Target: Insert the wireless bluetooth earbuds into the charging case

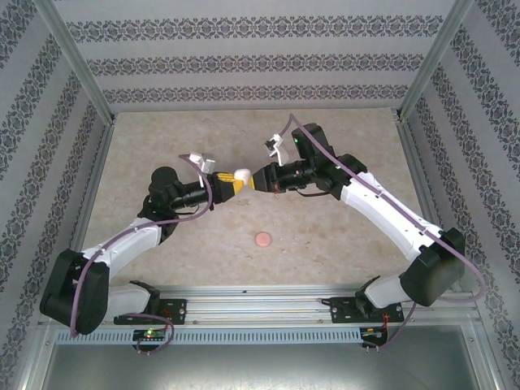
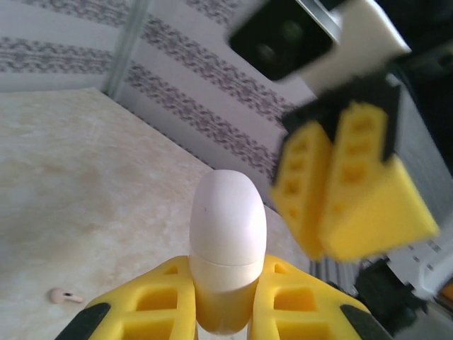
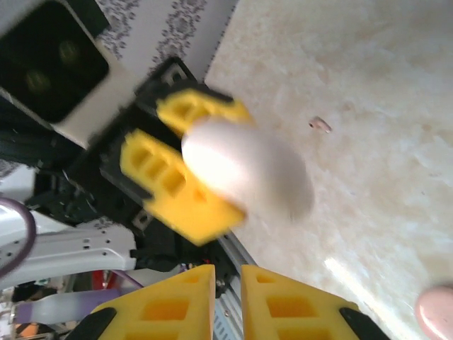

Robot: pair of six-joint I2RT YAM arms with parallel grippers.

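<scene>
The charging case (image 2: pixel 228 234), a white egg-shaped shell, is clamped between the yellow fingers (image 2: pixel 152 301) of the left tool (image 1: pixel 231 182), at the centre of the top view. The right tool (image 1: pixel 257 180) is held just beside the case's rounded tip, its fingers drawn nearly together with nothing between them. One earbud (image 2: pixel 66 296) is seen lying on the desk (image 1: pixel 341 244) at the lower left of the left wrist view. A round pink disc (image 1: pixel 262 240) is seen on the desk below the tools in the top view.
</scene>
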